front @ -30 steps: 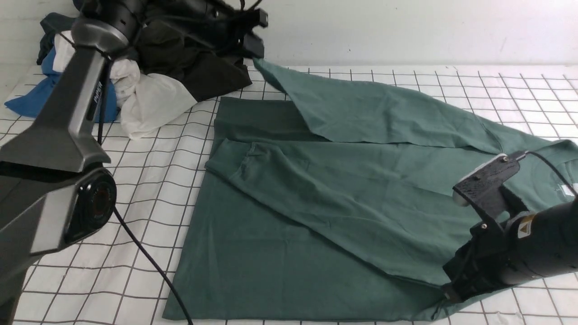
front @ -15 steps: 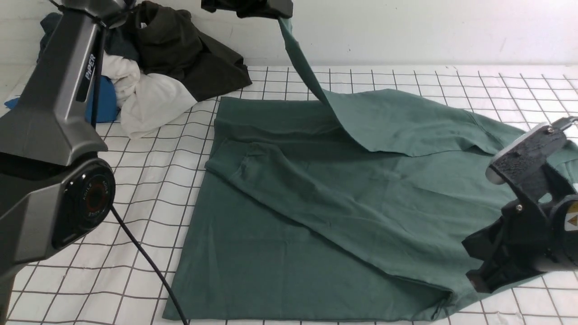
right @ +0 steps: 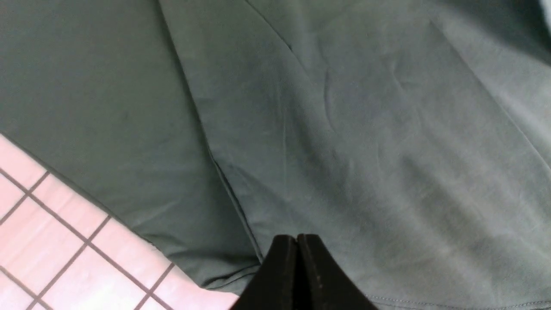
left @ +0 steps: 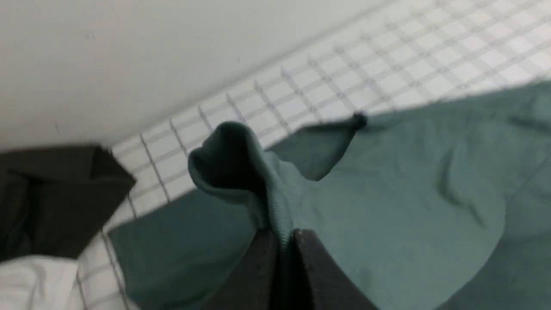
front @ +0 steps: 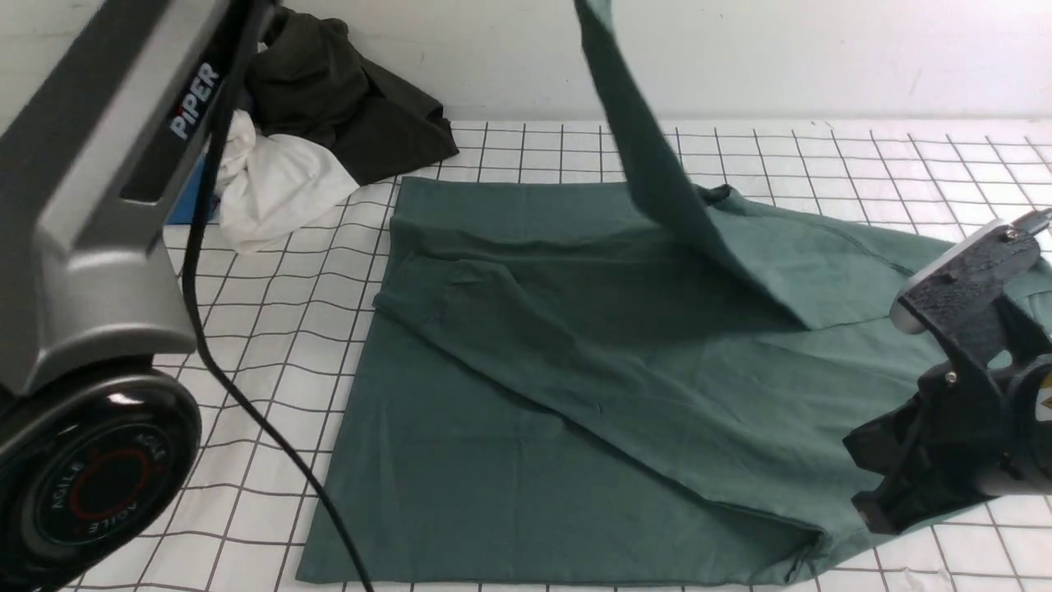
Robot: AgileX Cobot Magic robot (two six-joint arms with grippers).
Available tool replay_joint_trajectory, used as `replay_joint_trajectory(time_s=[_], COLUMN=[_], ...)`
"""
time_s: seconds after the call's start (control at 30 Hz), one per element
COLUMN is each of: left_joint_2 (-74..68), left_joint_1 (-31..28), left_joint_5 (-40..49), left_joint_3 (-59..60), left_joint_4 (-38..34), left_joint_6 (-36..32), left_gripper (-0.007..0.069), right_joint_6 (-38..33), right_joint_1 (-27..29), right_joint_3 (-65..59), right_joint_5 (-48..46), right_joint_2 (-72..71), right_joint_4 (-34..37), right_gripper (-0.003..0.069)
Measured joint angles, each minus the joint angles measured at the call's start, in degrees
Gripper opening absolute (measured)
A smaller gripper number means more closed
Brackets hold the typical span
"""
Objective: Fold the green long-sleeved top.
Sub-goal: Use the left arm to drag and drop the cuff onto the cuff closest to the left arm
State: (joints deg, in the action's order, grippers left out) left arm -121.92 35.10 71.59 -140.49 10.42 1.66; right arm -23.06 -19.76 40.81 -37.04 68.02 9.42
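1. The green long-sleeved top (front: 509,411) lies spread on the white, black-gridded table cover (front: 271,329). Its body is flat and runs from mid-table to the near edge.
2. One sleeve (front: 649,156) rises steeply from the far right part of the top and leaves the front view at its upper edge.
3. Left gripper (left: 282,243): jaws clenched on the ribbed cuff (left: 241,172) of the raised sleeve. The cuff end curls over just beyond the fingertips.
4. The other sleeve (front: 493,321) lies folded diagonally across the body, with its end toward the left.
5. Right gripper (right: 297,243): jaws pressed together, with nothing between them. It hangs over the near right part of the top, close to a seam and the fabric edge.
6. A dark garment (front: 353,107) and a white garment (front: 279,189) are heaped at the far left, near the top's far left corner.
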Motion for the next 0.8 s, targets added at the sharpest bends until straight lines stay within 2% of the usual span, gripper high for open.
replay_joint_trajectory(time_s=[0.07, 0.1, 0.17, 0.23, 0.4, 0.6, 0.7, 0.8], left_joint_2=[-0.65, -0.75, -2.32, -2.41, 0.07, 2.32, 2.32, 2.51], left_joint_1=[-1.84, -2.06, -5.20, -6.76, -8.57, -9.20, -9.68, -9.74], left_joint_5=[0.01, 0.01, 0.06, 0.11, -0.48, -1.11, -1.21, -1.21], left_joint_3=[11.38, 12.46, 24.98, 29.45, 33.09, 33.97, 36.78, 38.76], left_joint_4=[1.19, 1.18, 1.63, 1.88, 1.54, -1.95, -4.57, -5.88], left_joint_6=[1.80, 1.80, 4.17, 5.25, 5.83, 3.03, 1.02, -0.76], left_gripper=[0.0022, 0.0022, 0.0023, 0.0023, 0.0023, 0.0027, 0.0068, 0.0163], right_joint_6=[0.00, 0.00, 0.00, 0.06, 2.18, 2.96, 3.00, 3.00], right_joint_1=[0.00, 0.00, 0.00, 0.00, 0.00, 0.63, 0.77, 0.77], right_joint_3=[0.00, 0.00, 0.00, 0.00, 0.00, 0.00, 0.00, 0.00], right_joint_5=[-0.18, -0.18, -0.24, -0.18, 1.19, 1.80, 1.79, 1.73], right_joint_2=[0.00, 0.00, 0.00, 0.00, 0.00, 0.00, 0.00, 0.00], right_joint_4=[0.00, 0.00, 0.00, 0.00, 0.00, -0.42, -0.60, -0.60], right_gripper=[-0.0014, -0.0014, -0.0014, -0.0014, -0.0014, -0.0014, -0.0014, -0.0014])
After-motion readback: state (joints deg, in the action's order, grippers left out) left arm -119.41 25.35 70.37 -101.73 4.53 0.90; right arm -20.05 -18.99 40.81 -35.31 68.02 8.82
